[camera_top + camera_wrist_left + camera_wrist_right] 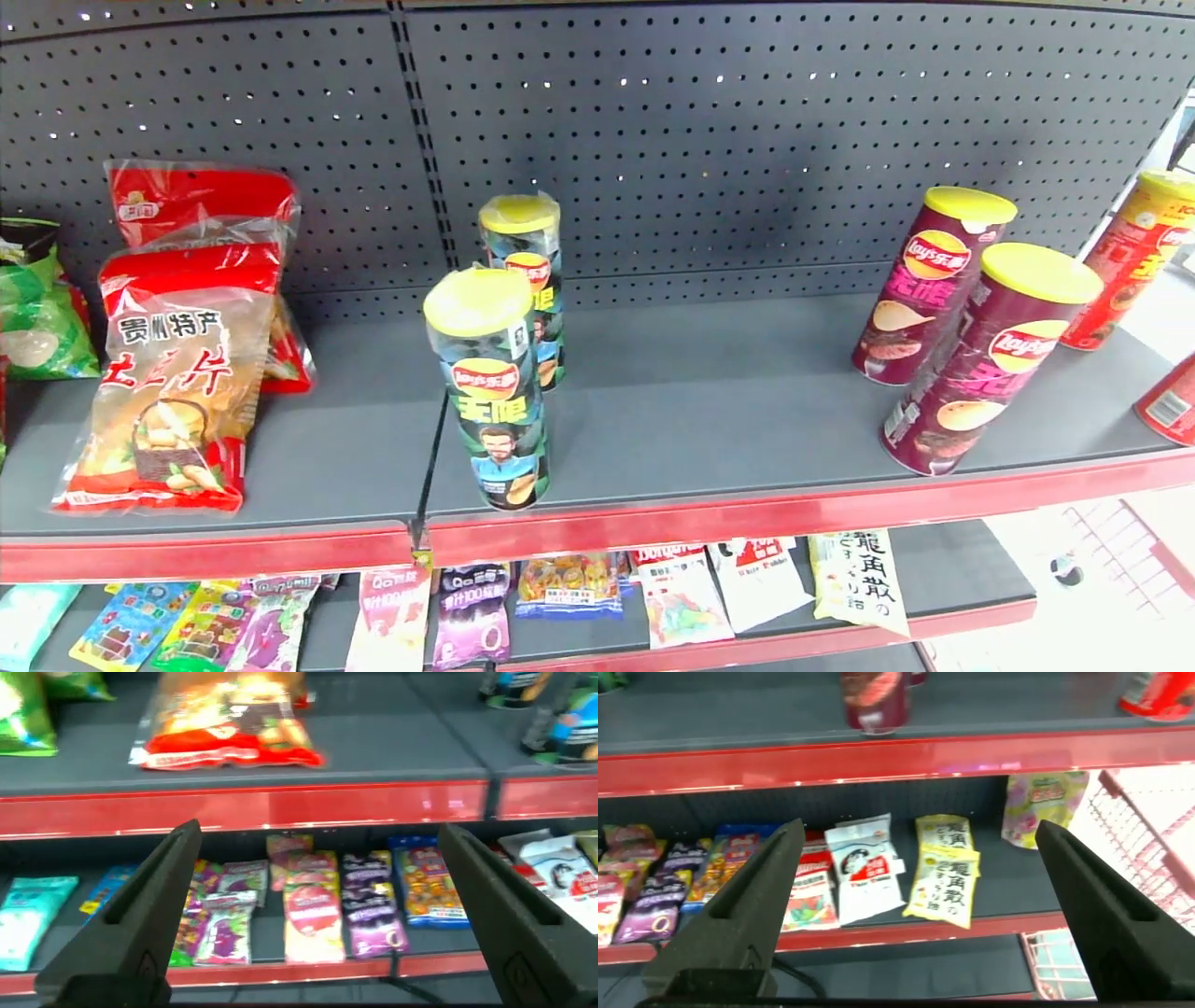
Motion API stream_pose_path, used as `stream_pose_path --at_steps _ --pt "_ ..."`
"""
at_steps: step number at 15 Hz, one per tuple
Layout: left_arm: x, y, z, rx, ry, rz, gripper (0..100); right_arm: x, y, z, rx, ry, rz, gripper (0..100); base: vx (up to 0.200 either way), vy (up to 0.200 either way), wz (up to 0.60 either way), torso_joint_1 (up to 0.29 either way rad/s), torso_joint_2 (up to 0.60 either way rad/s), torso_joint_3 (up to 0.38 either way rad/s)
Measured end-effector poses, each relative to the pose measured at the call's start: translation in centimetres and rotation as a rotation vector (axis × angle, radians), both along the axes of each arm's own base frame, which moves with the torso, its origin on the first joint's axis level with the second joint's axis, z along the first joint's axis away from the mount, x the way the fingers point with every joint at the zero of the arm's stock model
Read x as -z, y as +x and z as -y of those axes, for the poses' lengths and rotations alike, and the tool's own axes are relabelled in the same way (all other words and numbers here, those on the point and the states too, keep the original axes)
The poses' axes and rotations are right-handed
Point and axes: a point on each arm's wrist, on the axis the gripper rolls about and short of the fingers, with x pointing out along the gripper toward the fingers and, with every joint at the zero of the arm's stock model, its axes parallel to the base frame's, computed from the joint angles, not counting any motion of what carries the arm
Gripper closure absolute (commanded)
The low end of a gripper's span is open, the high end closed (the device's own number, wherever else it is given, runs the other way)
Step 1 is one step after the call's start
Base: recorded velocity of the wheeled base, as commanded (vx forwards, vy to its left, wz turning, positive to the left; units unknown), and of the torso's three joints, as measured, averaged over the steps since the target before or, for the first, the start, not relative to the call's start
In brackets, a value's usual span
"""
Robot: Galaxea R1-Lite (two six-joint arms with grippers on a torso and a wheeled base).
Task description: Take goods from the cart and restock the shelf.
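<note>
Head view: two green, yellow-lidded chip cans upright on grey shelf.

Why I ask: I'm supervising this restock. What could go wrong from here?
The front green can and front maroon can stand near the shelf's red lip; placing goods beside them could tip them off. The left tool and right tool aim beneath that lip and might strike it if raised.

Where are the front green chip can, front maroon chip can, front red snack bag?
front green chip can (495, 403), head view, mid-label.
front maroon chip can (987, 368), head view, mid-label.
front red snack bag (168, 392), head view, bag middle.
</note>
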Motion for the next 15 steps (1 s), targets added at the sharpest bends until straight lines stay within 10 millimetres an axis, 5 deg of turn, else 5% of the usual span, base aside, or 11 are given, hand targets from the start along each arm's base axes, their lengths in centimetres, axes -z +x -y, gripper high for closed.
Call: stream_pose_path --at_steps 15 --pt "0.0 0.0 0.0 0.0 0.001 0.0 0 0.0 0.0 0.0 0.001 0.002 0.0 0 0.0 -0.2 0.0 0.003 0.0 0.003"
